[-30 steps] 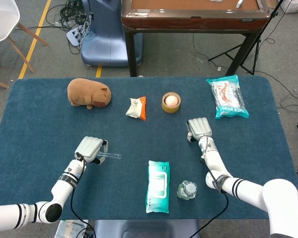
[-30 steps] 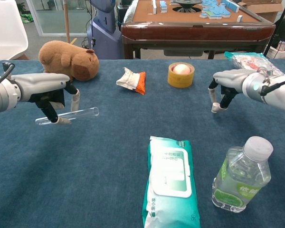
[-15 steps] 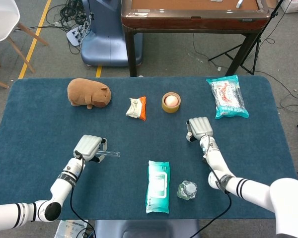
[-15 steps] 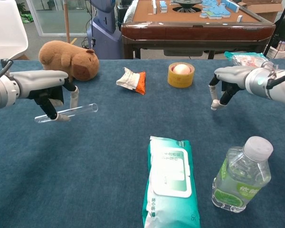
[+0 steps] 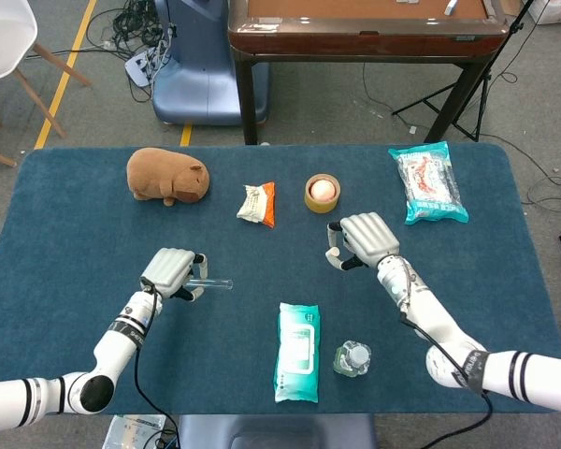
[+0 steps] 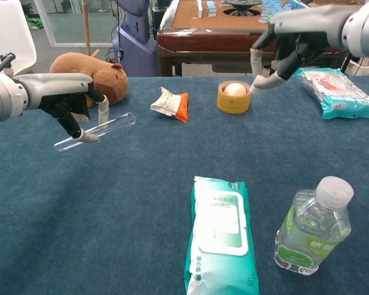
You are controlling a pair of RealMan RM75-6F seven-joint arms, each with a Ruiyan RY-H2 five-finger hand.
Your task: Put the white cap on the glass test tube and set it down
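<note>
My left hand [image 5: 171, 272] [image 6: 69, 101] holds the glass test tube [image 5: 211, 282] [image 6: 96, 130] near its closed end. The tube is lifted off the table, tilted, with its open mouth pointing right. My right hand [image 5: 360, 239] [image 6: 293, 38] is raised well above the table, near the tape roll. Its thumb and a finger pinch together on a small white piece, the white cap [image 6: 259, 82], which is mostly hidden by the fingertips. The two hands are far apart.
On the blue cloth table [image 5: 84, 234] lie a brown plush animal [image 5: 166, 176], a small snack packet [image 5: 258, 203], a tape roll with an egg in it [image 5: 322, 192], a teal snack bag [image 5: 428, 181], a wet-wipes pack [image 5: 297, 351] and a small water bottle [image 5: 352, 358].
My right hand has lifted off the table and moved left towards the centre, fingertips still pinched. My left hand has raised the tube a little and tilted its mouth upward.
</note>
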